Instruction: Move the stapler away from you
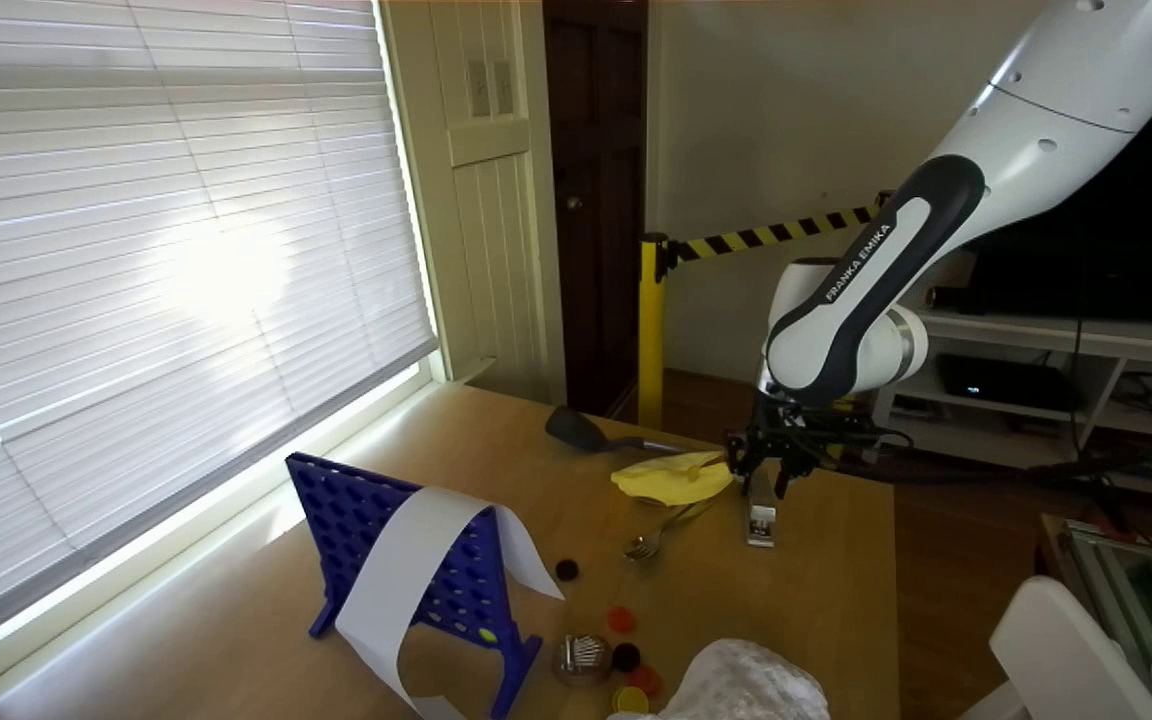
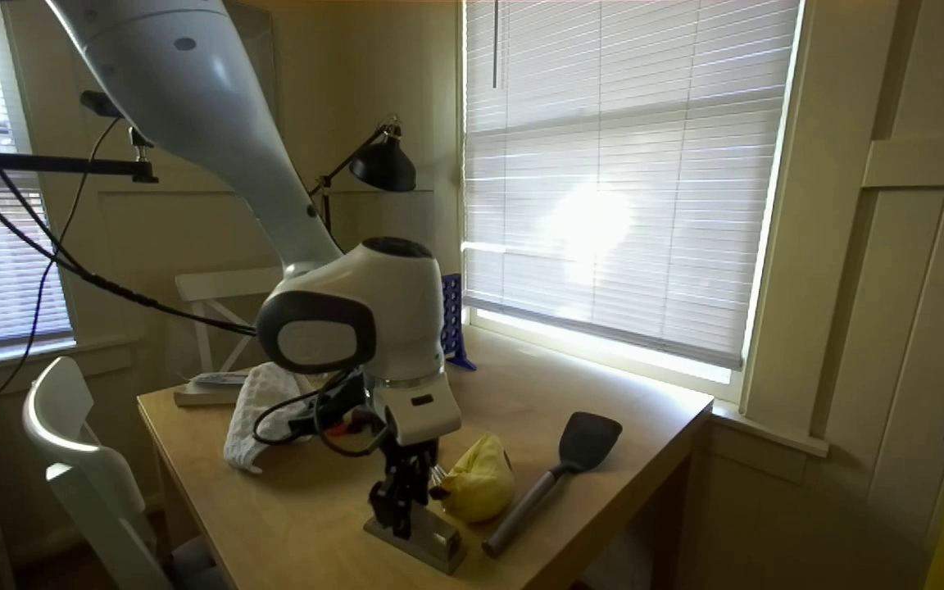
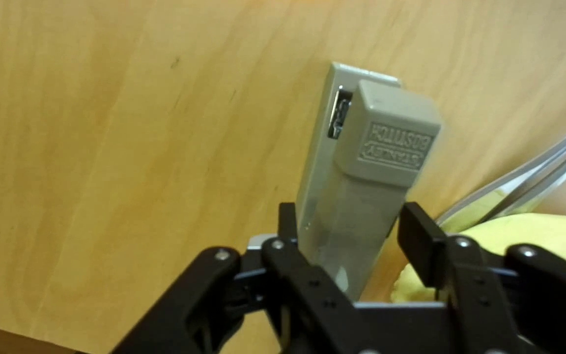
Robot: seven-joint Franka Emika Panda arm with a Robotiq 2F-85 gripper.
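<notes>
The robot arm slopes down from above, its forearm inclined and its wrist bent so that the gripper points down at the table. The jaws stand apart with the stapler between them; whether they press on its sides cannot be told. The stapler rests on the table near an edge, beside a crumpled yellow item.

Stapler: grey-beige, smooth housing with a squared cap over a flat, straight base; a bright metal insert sits at one end of the base. Table: pale wood with visible grain. Spatula: dark, broad blade on a grey handle. Fork: shiny metal, near the yellow item. Game grid: blue, perforated with round holes; a white paper strip drapes over it.

Markings: the stapler cap bears relief lettering, "STANLEY" and "BOSTITCH", inverted in the wrist view. The dark trim along the arm reads "FRANKA EMIKA" in white, legible in an exterior view.
</notes>
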